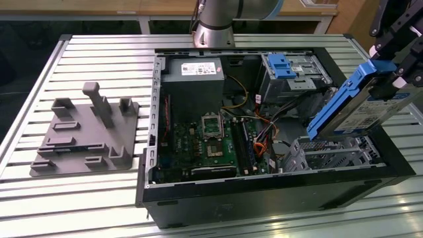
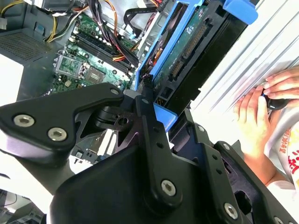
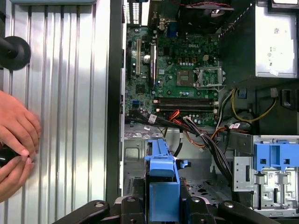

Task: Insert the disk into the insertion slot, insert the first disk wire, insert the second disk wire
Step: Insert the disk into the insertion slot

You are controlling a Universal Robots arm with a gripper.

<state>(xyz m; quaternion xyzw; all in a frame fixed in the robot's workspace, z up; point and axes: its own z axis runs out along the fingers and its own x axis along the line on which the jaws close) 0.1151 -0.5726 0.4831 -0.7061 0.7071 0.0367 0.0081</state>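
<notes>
In the exterior view my gripper (image 1: 389,89) is shut on the disk (image 1: 360,113), a silver drive with a white label in a bright blue carrier. I hold the disk tilted, its lower end just above the insertion slot (image 1: 330,152), a perforated silver cage at the near right corner of the open computer case. The first wrist view shows the blue carrier (image 3: 161,184) between my fingers, over the silver cage (image 3: 133,156). The disk's underside and connector edge (image 2: 187,44) appear in the second wrist view. Loose orange and black disk wires (image 1: 262,143) lie on the case floor beside the cage.
A taller grey bay with a blue latch (image 1: 284,67) stands at the back of the case, past the motherboard (image 1: 211,144) and beside the power supply (image 1: 198,69). A grey fixture plate (image 1: 86,139) lies on the slatted table at the exterior view's left. A person's hands (image 3: 14,140) rest on the table beside the case.
</notes>
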